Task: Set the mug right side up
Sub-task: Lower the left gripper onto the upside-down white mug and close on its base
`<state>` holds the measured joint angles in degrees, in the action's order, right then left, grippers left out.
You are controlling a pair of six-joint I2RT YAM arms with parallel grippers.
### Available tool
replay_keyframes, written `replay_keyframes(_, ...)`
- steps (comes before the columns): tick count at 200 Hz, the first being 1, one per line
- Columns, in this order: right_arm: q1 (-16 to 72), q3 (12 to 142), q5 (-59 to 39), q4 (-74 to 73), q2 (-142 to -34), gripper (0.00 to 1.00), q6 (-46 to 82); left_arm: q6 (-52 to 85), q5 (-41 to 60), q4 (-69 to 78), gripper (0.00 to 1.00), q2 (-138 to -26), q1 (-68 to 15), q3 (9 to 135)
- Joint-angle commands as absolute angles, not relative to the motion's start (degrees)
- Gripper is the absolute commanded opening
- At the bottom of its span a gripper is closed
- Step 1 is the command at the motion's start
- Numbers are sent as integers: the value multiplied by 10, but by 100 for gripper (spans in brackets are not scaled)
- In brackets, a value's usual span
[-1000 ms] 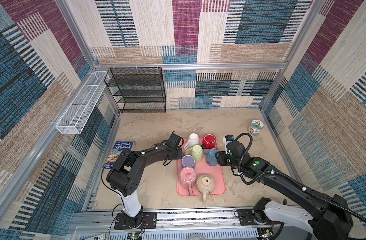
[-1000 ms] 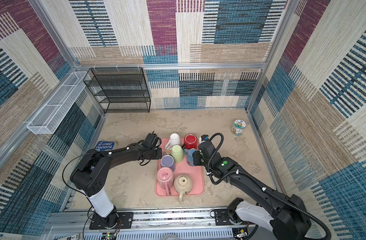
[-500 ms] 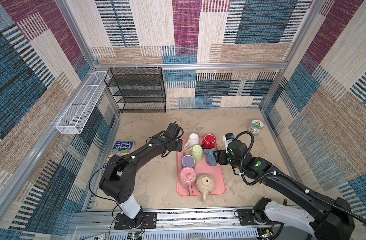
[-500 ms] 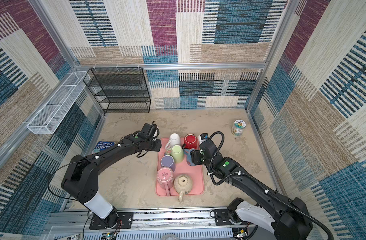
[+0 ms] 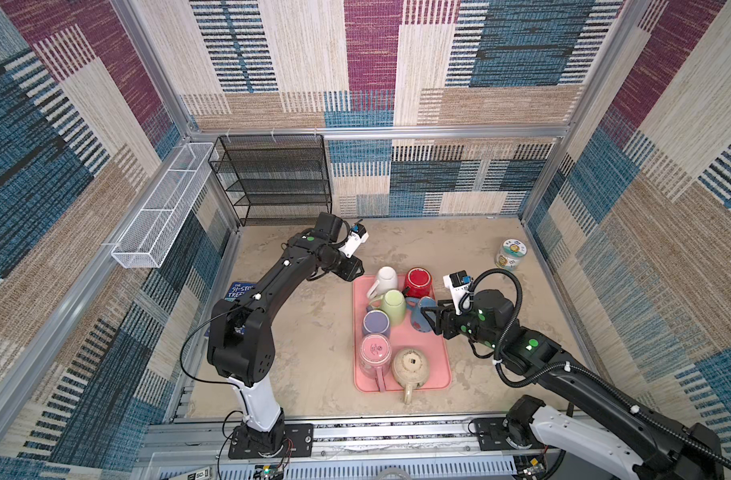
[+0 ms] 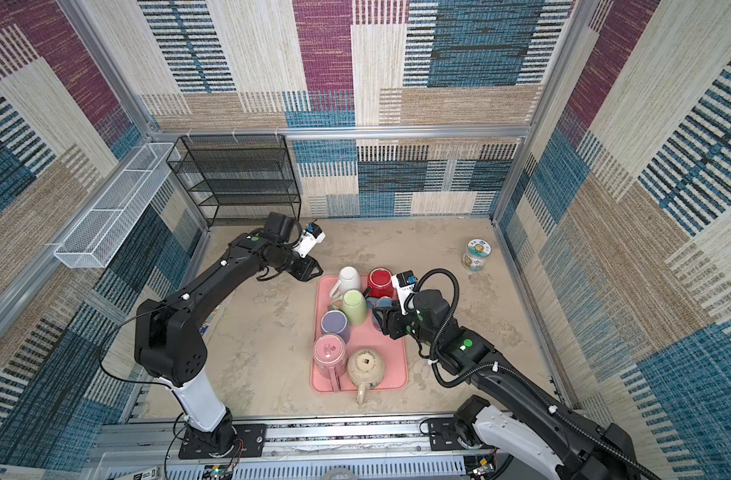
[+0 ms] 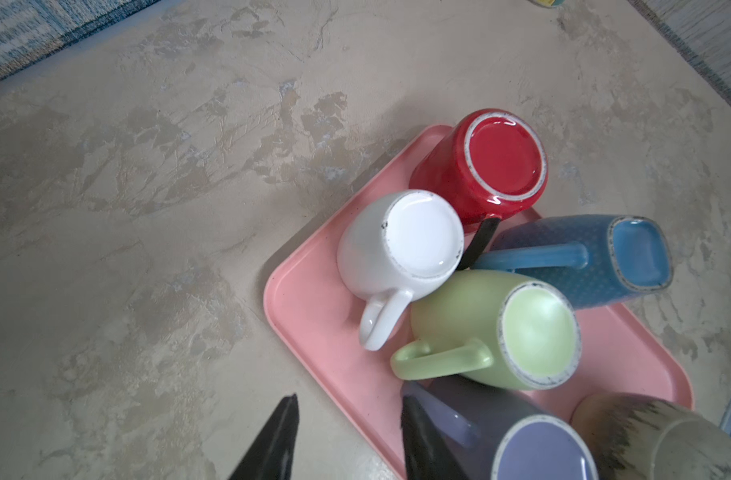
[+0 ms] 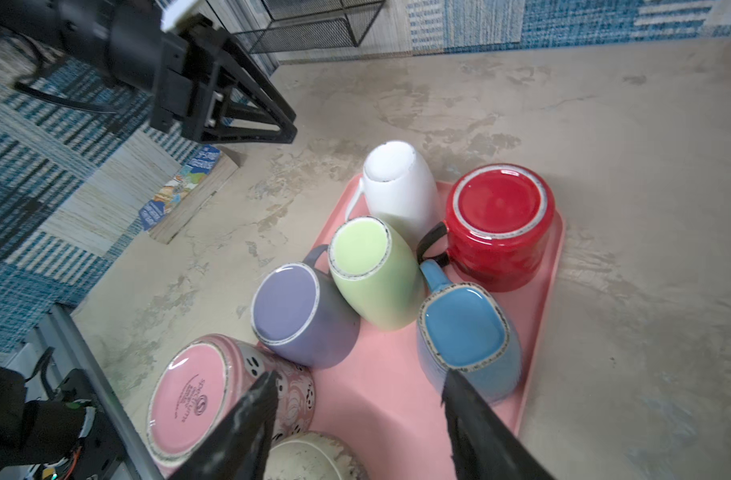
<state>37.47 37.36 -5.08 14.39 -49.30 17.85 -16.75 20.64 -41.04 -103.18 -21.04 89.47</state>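
Right gripper (image 8: 359,380), jaws spread and empty, hovers just beside overturned blue mug (image 8: 463,328) on pink tray (image 8: 534,299); left gripper (image 7: 349,411), likewise spread, empty, hangs above table (image 8: 604,124) near white mug (image 8: 397,187).

Glossy red mug (image 7: 503,166), matt pink tray (image 7: 309,307)

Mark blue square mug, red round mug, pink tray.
Blue square ceramic mug (image 8: 463,328), right wrist view, centre of upturned base.
Red round ceramic mug (image 8: 501,203), right wrist view, centre of upturned base.
Pink plastic tray (image 8: 380,386), right wrist view, bare floor between mugs.
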Motion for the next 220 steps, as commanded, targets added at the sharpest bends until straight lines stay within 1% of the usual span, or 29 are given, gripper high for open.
replay_keyframes(1, 375, 368, -89, 111, -474, 66, 167, -266, 272, -428, 46, -1041, -211, 891)
replay_keyframes(37, 375, 369, -97, 114, -465, 66, 166, -312, 295, -443, 46, -1073, -214, 927)
replay_keyframes(87, 375, 370, -82, 109, -452, 66, 169, -345, 251, -442, 41, -1096, -247, 945)
replay_keyframes(135, 375, 357, -70, 100, -446, 67, 177, -332, 218, -384, 41, -1090, -273, 893)
replay_keyframes(191, 375, 360, -70, 110, -448, 67, 178, -328, 201, -332, 40, -1100, -272, 853)
replay_keyframes(220, 375, 360, -64, 116, -446, 67, 178, -328, 194, -319, 40, -1110, -272, 852)
